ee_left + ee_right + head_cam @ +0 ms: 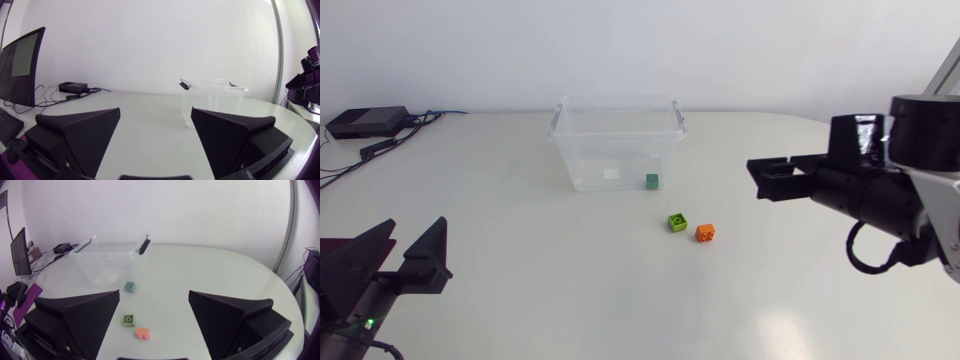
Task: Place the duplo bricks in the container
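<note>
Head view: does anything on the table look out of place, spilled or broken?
Nothing stands out. The clear container stands upright and looks intact. The light green brick and orange brick lie on the table in front of it, the dark green brick at its corner.

Clear container [600, 150], dark green brick [651, 181] at its corner; lime brick [677, 222] and orange brick [705, 233] lie close together.

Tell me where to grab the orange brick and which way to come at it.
Probably grip its two opposite side walls, coming straight down from above. The orange brick lies on its side on the table, studs facing the front, and the lime brick close beside it crowds a sideways approach.
</note>
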`<state>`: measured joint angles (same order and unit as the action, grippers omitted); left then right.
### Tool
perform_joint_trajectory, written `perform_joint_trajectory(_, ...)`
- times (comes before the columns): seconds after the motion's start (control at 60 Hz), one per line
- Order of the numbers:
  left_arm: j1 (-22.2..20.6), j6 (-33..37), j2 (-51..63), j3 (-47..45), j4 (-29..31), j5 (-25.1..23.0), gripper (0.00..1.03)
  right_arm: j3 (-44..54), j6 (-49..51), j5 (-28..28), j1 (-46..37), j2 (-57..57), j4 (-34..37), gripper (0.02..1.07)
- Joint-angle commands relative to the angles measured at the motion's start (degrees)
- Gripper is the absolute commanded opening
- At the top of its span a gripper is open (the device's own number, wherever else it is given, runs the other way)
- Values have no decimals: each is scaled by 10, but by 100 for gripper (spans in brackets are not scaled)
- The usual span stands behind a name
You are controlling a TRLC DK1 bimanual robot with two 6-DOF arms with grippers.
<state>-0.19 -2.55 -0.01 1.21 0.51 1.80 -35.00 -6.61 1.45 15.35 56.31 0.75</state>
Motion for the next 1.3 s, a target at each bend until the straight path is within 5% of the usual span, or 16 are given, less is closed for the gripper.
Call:
perform_joint_trajectory(0.0,-4,5,-6,-10,-1,-2,99,-16,-26,22,7,45,19,102)
perform_joint_trajectory(0.317,-4,6,-6,-11,-1,-2,99,-117,63,74,4,217,197,102)
perform_joint_trajectory(0.483,-3,6,-6,-11,-1,-2,99,-160,44,101,0,314,194,102)
perform_joint_trajectory(0.917,-3,6,-6,-11,-1,-2,99,-215,32,22,51,448,183,95)
perform_joint_trajectory(1.283,-3,6,-6,-11,-1,-2,99,-223,42,-11,76,501,137,50)
